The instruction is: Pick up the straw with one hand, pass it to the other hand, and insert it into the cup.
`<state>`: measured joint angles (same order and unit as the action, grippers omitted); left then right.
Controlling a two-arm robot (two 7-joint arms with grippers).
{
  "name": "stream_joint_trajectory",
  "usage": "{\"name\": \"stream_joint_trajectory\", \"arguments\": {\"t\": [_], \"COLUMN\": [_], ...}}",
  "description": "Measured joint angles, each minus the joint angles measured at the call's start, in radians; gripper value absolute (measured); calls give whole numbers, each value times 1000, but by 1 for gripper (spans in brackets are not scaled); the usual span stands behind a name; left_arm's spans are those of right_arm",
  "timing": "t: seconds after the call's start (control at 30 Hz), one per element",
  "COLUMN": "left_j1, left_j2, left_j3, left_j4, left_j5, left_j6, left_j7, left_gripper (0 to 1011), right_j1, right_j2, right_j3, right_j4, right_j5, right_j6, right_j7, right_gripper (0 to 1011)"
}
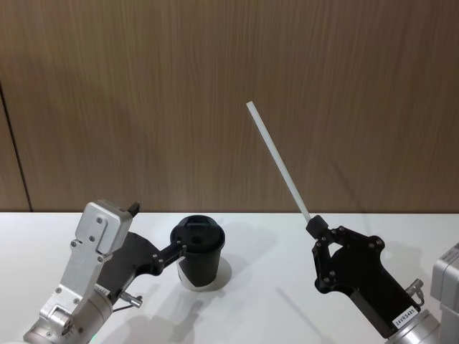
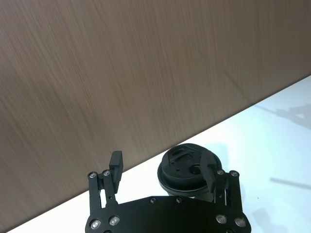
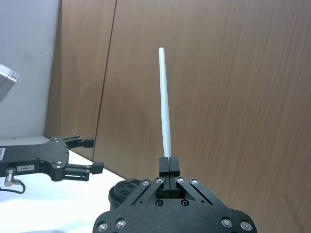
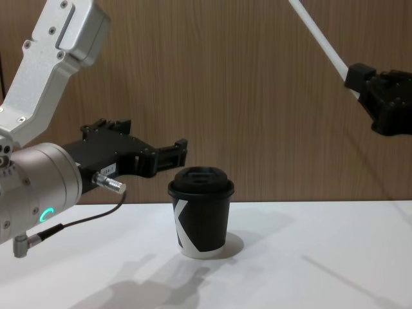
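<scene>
My right gripper [image 1: 314,226] is shut on the lower end of the white straw [image 1: 278,159]. It holds the straw in the air to the right of the cup, slanting up and to the left. The right wrist view has the straw [image 3: 165,111] rising straight out of the closed right gripper [image 3: 169,162]. The black lidded cup [image 1: 199,258] stands upright on the white table [image 1: 287,301]. My left gripper [image 4: 181,153] is open and hovers at about lid height beside the cup [image 4: 201,212], holding nothing. From the left wrist view the lid [image 2: 187,170] lies between the spread fingers [image 2: 115,160].
A brown wood-panel wall [image 1: 215,86] stands just behind the table. The white table surface stretches to the right of the cup and toward me. Around the bottom of the cup is a white band.
</scene>
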<state>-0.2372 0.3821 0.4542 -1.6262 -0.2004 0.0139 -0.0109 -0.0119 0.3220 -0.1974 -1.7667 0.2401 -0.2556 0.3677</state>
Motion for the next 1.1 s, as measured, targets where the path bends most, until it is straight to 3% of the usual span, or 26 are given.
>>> {"name": "stream_joint_trajectory", "arguments": {"t": [0.33, 0.53, 0.87, 1.1], "left_j1": [0, -3, -12, -21], "left_j2": [1, 8, 21, 25], "left_j3": [-1, -6, -26, -48], "left_j4": [-1, -3, -15, -30], "left_j5": [-3, -28, -122, -231], "left_j6": [-2, -15, -25, -6], "left_j7": [-10, -54, -171, -279], "left_gripper": [1003, 1003, 1003, 1003], "right_j1": [7, 9, 11, 11], "right_j2": [1, 2, 2, 2], "right_j3": [-6, -8, -10, -11], "right_j4": [6, 8, 10, 11], "right_j5": [9, 12, 14, 15], "right_j6": [-5, -7, -8, -9], "right_j7": [7, 10, 12, 12], "right_gripper": [1, 2, 2, 2]}}
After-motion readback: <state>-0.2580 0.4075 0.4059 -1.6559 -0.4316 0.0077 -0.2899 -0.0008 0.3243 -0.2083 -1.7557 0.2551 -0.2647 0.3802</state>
